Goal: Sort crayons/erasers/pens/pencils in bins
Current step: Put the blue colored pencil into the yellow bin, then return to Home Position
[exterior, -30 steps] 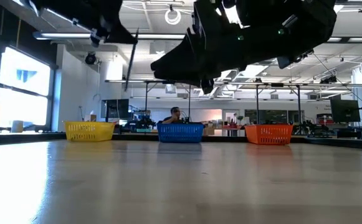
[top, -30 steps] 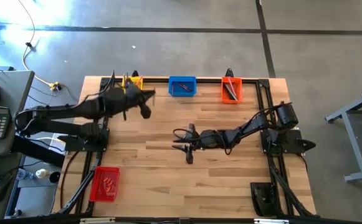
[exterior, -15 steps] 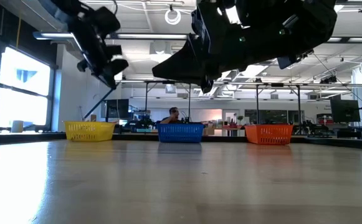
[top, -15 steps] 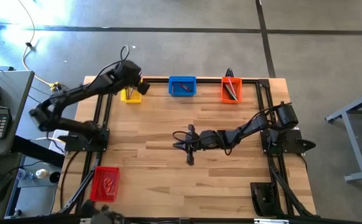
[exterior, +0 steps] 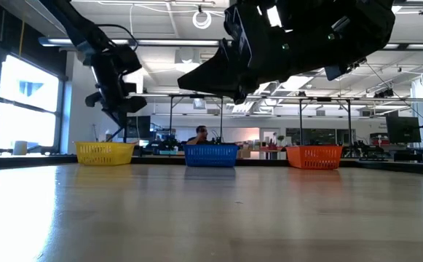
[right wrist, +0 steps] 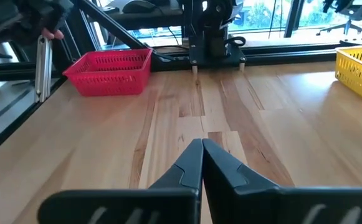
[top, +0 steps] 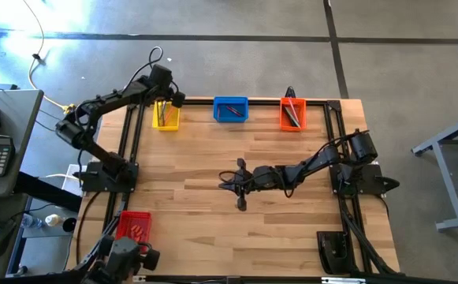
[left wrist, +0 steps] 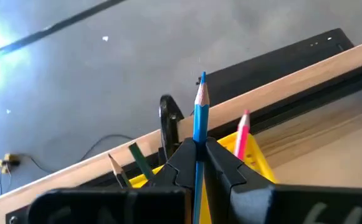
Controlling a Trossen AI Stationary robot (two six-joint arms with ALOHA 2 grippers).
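My left pincer [left wrist: 199,163] was clamped on a blue pencil [left wrist: 199,118] right above the yellow bin [top: 166,117], which already held other sticks. My right pincer [right wrist: 200,152], fingers pressed together and empty, hung over the worktop [top: 205,205], well apart from that bin.

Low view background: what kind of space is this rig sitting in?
Probably an open-plan robotics lab or workshop. Beyond the table there are rows of workbenches with monitors, an exposed ceiling with ducts and strip lights, and a person seated at a far desk.
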